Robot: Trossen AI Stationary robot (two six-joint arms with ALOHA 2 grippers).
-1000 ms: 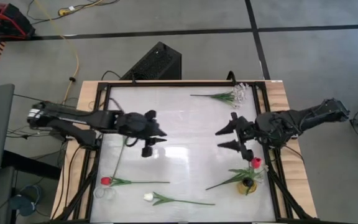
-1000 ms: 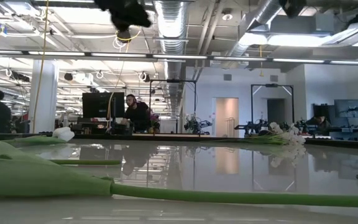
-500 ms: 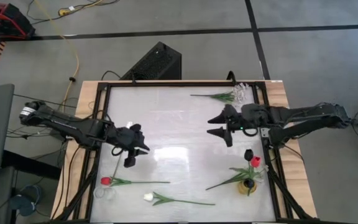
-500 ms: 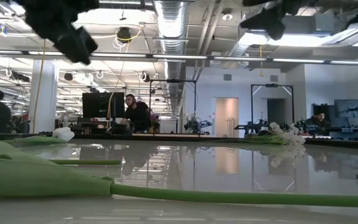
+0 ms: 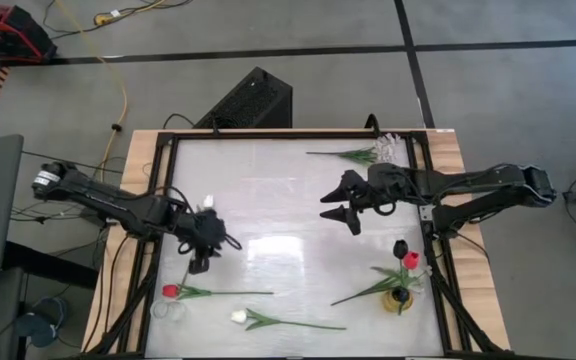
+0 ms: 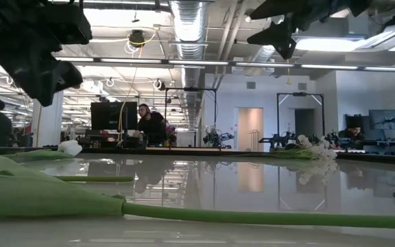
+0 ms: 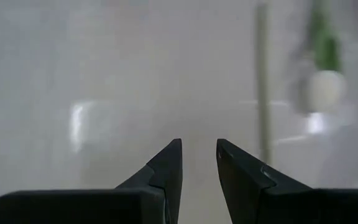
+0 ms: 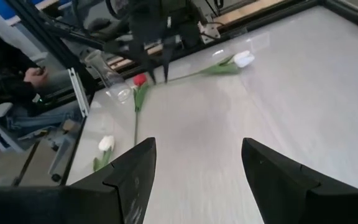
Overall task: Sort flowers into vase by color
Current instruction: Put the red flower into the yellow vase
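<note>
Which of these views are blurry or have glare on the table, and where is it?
High view: a bright glare patch on the white table near its middle. Low view: the glossy top mirrors the ceiling lights; the nearest green stem is soft. Left wrist view: all blurred beyond the left tool. Right wrist view: sharp, with the white tulip clear.

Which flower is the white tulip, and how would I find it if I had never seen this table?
Start at the table edge nearest the camera in the high view, on the left arm's side. Two flowers lie flat there, the red tulip and, nearer the edge, the white tulip. Its single white head and long green stem set it apart from its red neighbour.
</note>
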